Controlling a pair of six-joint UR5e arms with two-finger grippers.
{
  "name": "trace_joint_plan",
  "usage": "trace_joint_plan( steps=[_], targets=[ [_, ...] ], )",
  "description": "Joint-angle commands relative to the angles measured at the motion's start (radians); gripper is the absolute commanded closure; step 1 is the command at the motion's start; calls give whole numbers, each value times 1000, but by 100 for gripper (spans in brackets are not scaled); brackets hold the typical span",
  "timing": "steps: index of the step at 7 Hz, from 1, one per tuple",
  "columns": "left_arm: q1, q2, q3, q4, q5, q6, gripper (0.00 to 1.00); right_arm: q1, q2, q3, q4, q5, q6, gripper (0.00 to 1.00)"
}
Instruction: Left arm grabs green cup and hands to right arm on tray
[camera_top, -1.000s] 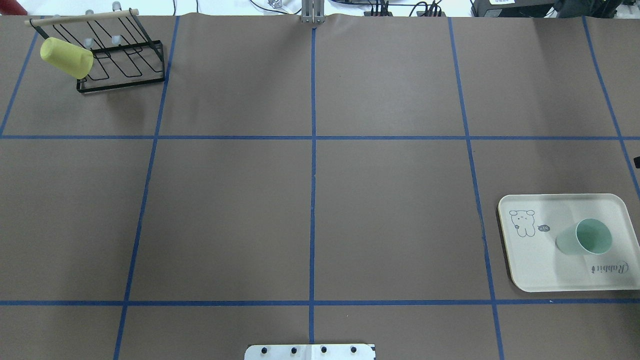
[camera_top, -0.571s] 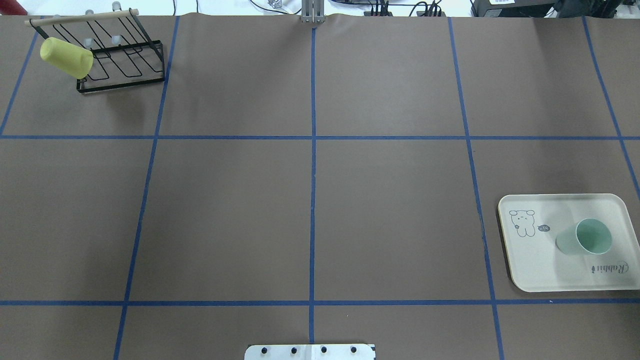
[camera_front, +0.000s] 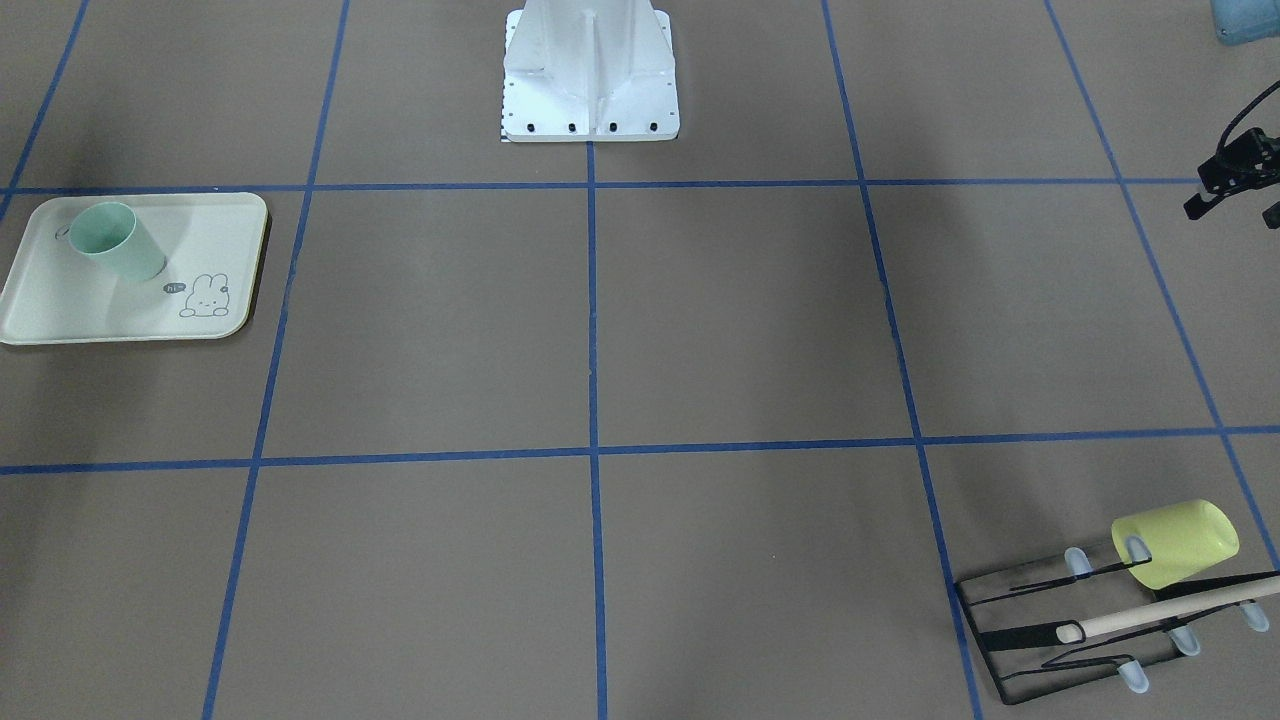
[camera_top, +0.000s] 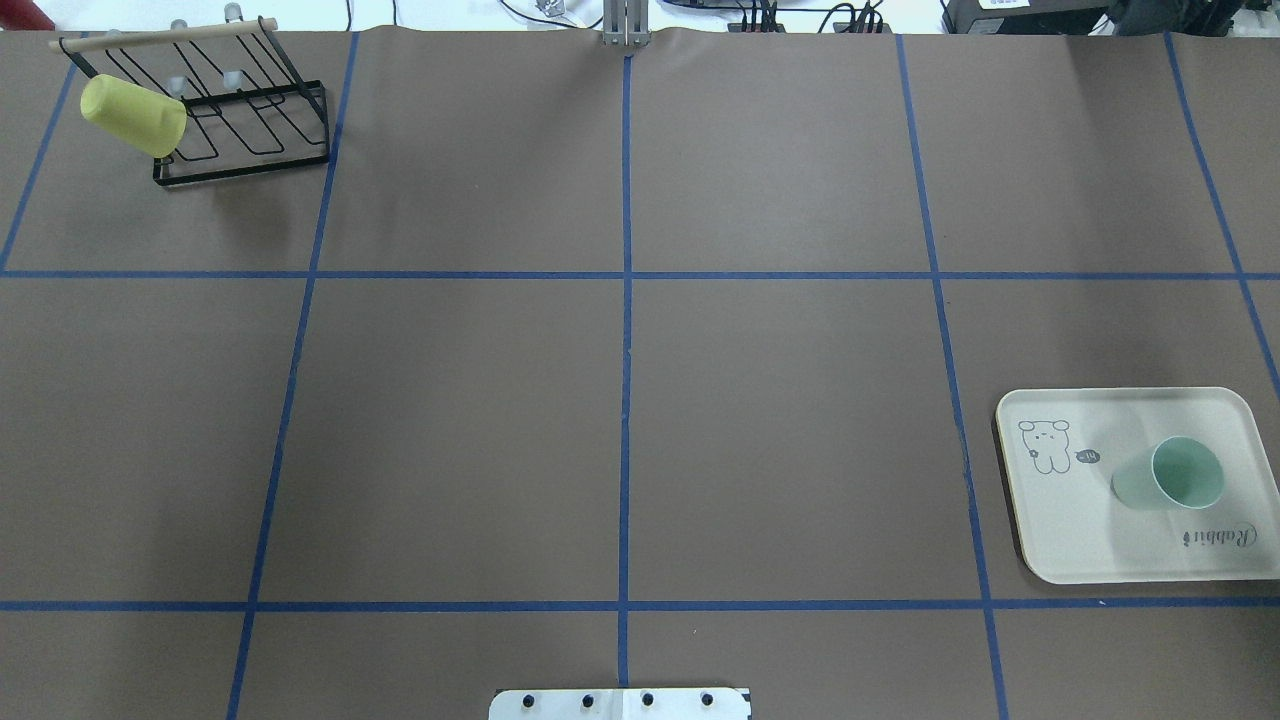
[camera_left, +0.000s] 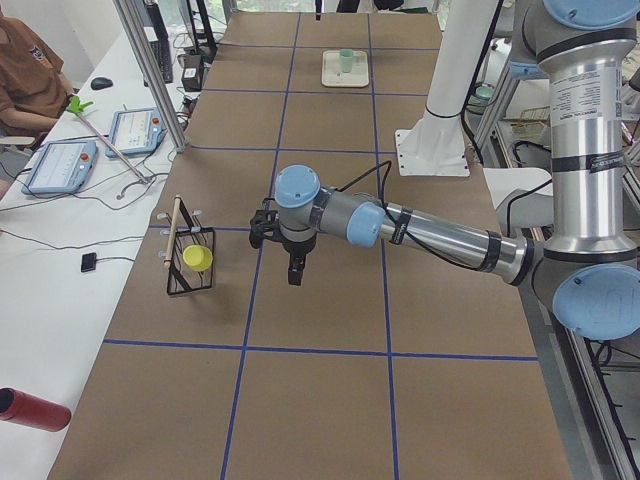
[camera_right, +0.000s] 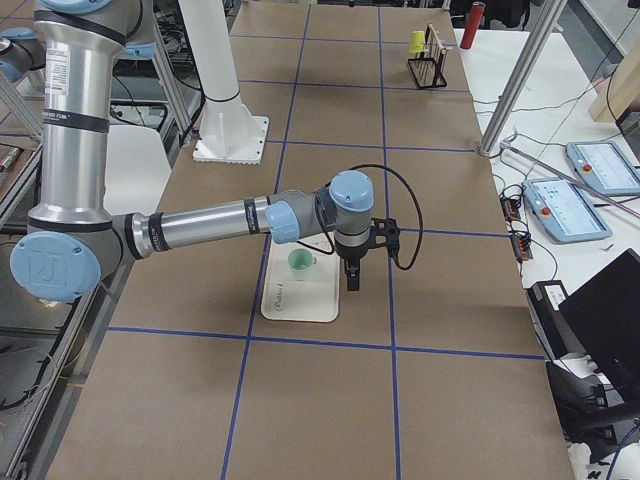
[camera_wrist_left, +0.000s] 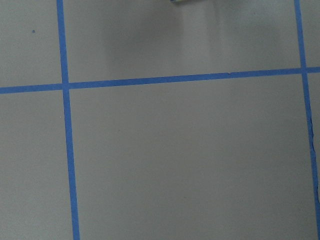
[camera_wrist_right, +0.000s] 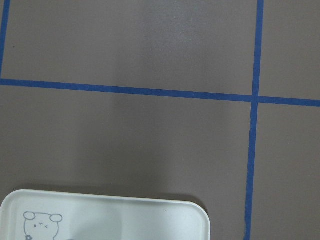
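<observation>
While both arms hang clear of it, the green cup (camera_top: 1170, 480) stands upright on the tray (camera_top: 1060, 545).

Nearest the robot, on its right side of the desk (camera_top: 450, 430), the tray lies flat; the cup sits mouth up in the half away from the rabbit drawing, just beside the "Rabbit" script. Just past the tray's outer edge, the right arm (camera_right: 210, 228) holds its claw (camera_right: 351, 282) pointing down over bare desk, apart from cup and tray; it is spread wide open. Across the desk, the left arm (camera_left: 440, 233) holds its claw (camera_left: 294, 278) above a blue tape line, likewise wide open. Farthest off, at the left corner, a yellow cup (camera_top: 133, 115) hangs on a black wire rack (camera_top: 255, 130).
</observation>
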Motion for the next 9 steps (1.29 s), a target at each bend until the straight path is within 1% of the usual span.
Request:
trace_joint_plan(
  steps=[1,4,8,9],
  targets=[
    [-1,0,-6,0,5,-2,0,0,-18,1,-2,4,1,0],
    [-2,4,-12,-1,8,-3,0,1,-38,12,1,8,7,0],
    [-1,4,-20,-3,10,-11,0,1,-31,1,9,13,5,0],
    [-1,3,-18,-1,11,-11,0,1,-25,6,9,-2,2,0]
  ],
)
